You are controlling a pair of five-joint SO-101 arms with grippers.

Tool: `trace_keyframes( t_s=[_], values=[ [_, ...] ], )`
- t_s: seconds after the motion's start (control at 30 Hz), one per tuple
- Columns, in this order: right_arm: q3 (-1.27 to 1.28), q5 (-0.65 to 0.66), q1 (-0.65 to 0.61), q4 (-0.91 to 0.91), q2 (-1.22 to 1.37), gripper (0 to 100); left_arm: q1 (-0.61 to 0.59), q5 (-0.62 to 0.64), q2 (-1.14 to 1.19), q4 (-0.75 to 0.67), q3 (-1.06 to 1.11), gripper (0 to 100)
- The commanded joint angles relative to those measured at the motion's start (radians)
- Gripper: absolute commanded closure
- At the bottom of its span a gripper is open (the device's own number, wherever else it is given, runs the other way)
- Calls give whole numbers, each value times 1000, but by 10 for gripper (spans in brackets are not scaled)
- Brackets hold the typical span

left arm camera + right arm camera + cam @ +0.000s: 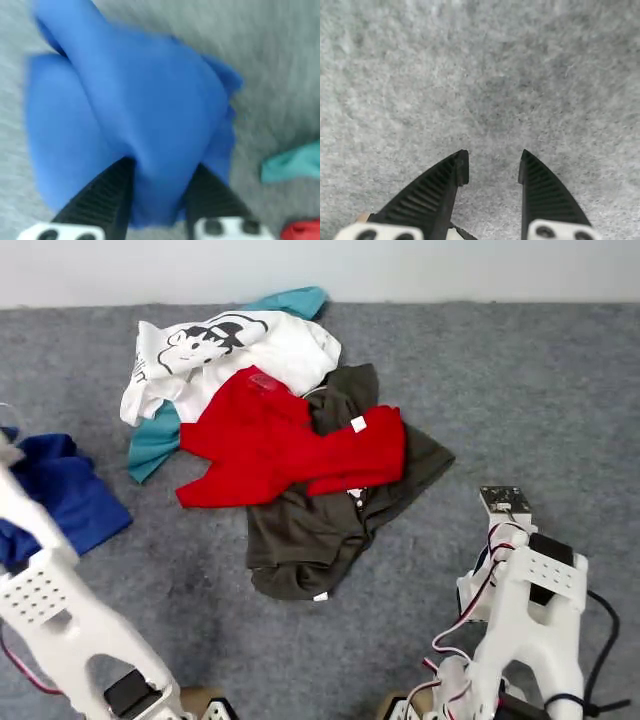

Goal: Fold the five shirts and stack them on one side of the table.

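While the fingers (107, 195) of the left gripper (162, 167) open around a fold of the soft, limp blue shirt (125, 110) at the tabletop's (520, 390) left side, the right gripper (492, 162) waits, fingers (440, 190) spread, holding nothing; corners would likely hold best.

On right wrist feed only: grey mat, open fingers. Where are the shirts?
Observer: In the middle of the table, a red shirt lies on a dark olive shirt.
Operator: Other arm?
Observer: The left gripper is opening around a blue shirt at the table's left edge.
Operator: Remaining two?
Observer: A white shirt overlaps a teal shirt on the far side of the red one.
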Motion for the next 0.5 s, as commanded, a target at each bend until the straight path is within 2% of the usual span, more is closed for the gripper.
trace_keyframes(
  t_s=[0.0,0.23,0.33,0.47],
  values=[
    [-3,-6,7,-5,2,820,49,2,-74,23,48,737],
    [2,-6,7,-27,4,820,132,-172,-276,23,134,726],
    [32,-6,7,-56,4,820,193,-181,-427,23,182,693],
    [52,-6,7,-73,4,820,347,-181,-551,17,302,686]
  ],
)
